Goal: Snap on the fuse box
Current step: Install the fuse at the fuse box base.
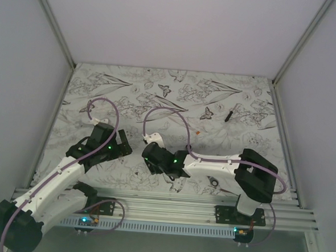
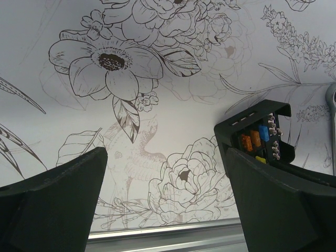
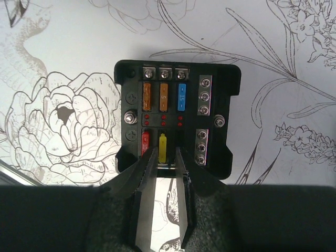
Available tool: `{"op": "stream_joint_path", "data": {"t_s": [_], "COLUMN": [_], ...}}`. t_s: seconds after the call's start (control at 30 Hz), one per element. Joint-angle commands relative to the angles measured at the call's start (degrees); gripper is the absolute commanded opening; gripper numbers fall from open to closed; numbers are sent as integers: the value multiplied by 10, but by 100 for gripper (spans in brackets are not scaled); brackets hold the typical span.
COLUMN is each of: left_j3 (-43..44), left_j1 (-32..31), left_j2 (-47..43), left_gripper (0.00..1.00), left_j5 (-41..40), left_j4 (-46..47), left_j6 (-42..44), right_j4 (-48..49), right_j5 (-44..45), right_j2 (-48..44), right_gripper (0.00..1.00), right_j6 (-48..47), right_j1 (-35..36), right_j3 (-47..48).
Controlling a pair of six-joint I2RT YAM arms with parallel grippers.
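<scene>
Table: white cover, black-line flower and butterfly print. Plain pale walls on three sides. Fuse box flat on table, near-centre, fuses exposed. Right claw slightly apart, tips flanking yellow fuse. Left claw wide apart, holding nothing, beside box.

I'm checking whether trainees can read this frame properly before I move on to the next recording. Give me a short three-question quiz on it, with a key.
1. How many orange fuses sit in the top row of the fuse box?
2. Which colour of fuse lies between the right gripper's fingertips? A) blue B) yellow C) red
3. True or false: the left gripper is shut on the fuse box.
Key: 1) two; 2) B, the yellow fuse; 3) false, its jaws stand wide open over the tablecloth.
</scene>
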Motion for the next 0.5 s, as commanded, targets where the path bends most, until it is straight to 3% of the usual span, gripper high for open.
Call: {"op": "stream_joint_path", "data": {"t_s": [0.0,0.47], "left_j3": [-7,-4], "left_j1": [5,6], "left_j2": [-3,11], "left_gripper": [100,100], "left_j5": [8,16], "left_j4": [-18,-16], "left_j6": [-5,-6], "right_j4": [-5,-8], "right_j5": [4,-48], "right_j2": [-31,-23], "right_gripper": [28,27], "right_j6": [3,9], "right_j1": [7,-33], "right_j3": [17,26]}}
